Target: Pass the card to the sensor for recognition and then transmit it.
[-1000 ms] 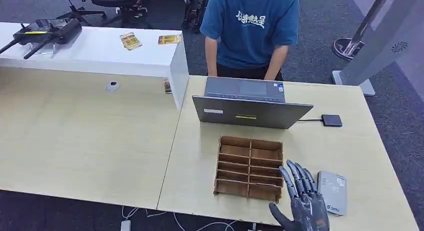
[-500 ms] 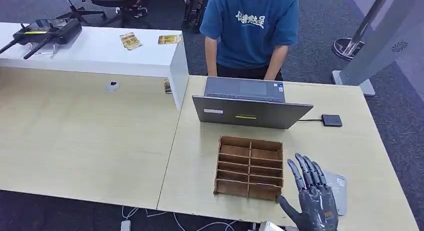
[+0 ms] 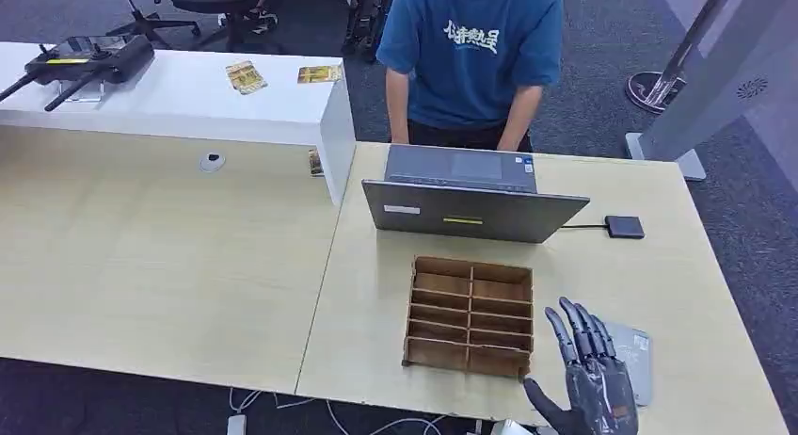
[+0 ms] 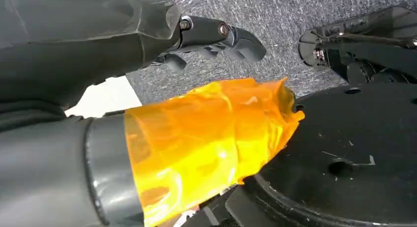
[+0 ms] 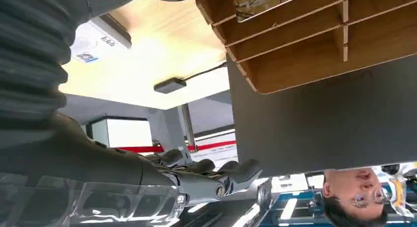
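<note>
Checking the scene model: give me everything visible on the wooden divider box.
The wooden divider box is a brown, thin-panelled organiser, open on top, split into two columns of narrow slots. It sits flat on the light desk, just in front of the grey laptop. The right hand hovers beside it, not touching.

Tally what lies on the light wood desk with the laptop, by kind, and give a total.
Laptop: 1
Wooden divider tray: 1
Small black box on a cable: 1
Grey flat device by the right hand: 1
Total: 4
</note>
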Robot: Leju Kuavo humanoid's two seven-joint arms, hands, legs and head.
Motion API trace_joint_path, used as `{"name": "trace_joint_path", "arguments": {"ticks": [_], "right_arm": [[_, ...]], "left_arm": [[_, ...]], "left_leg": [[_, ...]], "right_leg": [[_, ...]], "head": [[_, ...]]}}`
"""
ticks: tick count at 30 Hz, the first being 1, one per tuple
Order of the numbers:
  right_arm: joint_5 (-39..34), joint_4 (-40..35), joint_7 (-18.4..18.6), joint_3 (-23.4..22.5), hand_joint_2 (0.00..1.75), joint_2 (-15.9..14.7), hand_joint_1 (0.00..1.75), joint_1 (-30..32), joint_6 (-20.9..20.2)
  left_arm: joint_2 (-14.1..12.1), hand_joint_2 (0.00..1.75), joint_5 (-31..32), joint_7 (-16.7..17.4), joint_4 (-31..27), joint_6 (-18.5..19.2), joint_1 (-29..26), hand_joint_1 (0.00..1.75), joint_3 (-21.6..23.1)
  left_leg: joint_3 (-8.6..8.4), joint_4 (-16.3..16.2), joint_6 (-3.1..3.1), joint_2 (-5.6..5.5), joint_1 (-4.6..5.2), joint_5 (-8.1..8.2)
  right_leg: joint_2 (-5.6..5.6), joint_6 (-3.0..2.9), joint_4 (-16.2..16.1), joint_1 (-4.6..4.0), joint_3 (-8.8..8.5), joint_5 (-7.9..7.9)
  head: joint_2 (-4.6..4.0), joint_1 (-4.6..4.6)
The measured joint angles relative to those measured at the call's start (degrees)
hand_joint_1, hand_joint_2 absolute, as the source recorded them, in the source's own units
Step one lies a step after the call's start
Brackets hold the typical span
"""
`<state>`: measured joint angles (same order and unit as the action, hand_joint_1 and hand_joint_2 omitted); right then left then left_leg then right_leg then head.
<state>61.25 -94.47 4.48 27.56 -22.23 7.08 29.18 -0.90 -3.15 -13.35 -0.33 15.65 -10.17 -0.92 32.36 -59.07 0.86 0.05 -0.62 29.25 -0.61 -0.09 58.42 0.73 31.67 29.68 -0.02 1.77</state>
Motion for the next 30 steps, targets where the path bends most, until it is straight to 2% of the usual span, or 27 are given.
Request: {"name": "trace_joint_path", "arguments": {"ticks": [7, 17, 30], "right_arm": [[-3.5, -0.2, 2.0, 1.5, 1.75, 0.1, 0.00, 0.3, -2.6], [-7.0, -0.1, 1.7, 3.8, 1.75, 1.9, 0.00, 0.1, -2.5], [-7.9, 0.6, 0.9, 4.2, 1.75, 3.2, 0.00, -0.4, -2.5]], "left_arm": [[0.6, 0.00, -1.7, 0.2, 0.0, -0.3, 0.0, 0.00, 0.0], [1.4, 0.00, -3.3, 0.2, 0.0, -0.6, -0.1, 0.00, 0.1], [1.5, 0.00, -3.9, 0.2, 0.0, -0.6, -0.2, 0.00, 1.0]], "left_leg": [[0.00, 0.0, 0.00, 0.00, 0.00, 0.00], [0.01, 0.0, 0.00, 0.00, 0.00, 0.00], [0.01, 0.0, 0.00, 0.00, 0.00, 0.00]], "right_leg": [[0.00, 0.00, 0.0, 0.00, 0.00, 0.00], [0.00, 0.00, 0.0, 0.00, -0.01, 0.00], [0.00, 0.00, 0.0, 0.00, -0.01, 0.00]], "head": [[0.00, 0.00], [0.00, 0.00], [0.00, 0.00]]}}
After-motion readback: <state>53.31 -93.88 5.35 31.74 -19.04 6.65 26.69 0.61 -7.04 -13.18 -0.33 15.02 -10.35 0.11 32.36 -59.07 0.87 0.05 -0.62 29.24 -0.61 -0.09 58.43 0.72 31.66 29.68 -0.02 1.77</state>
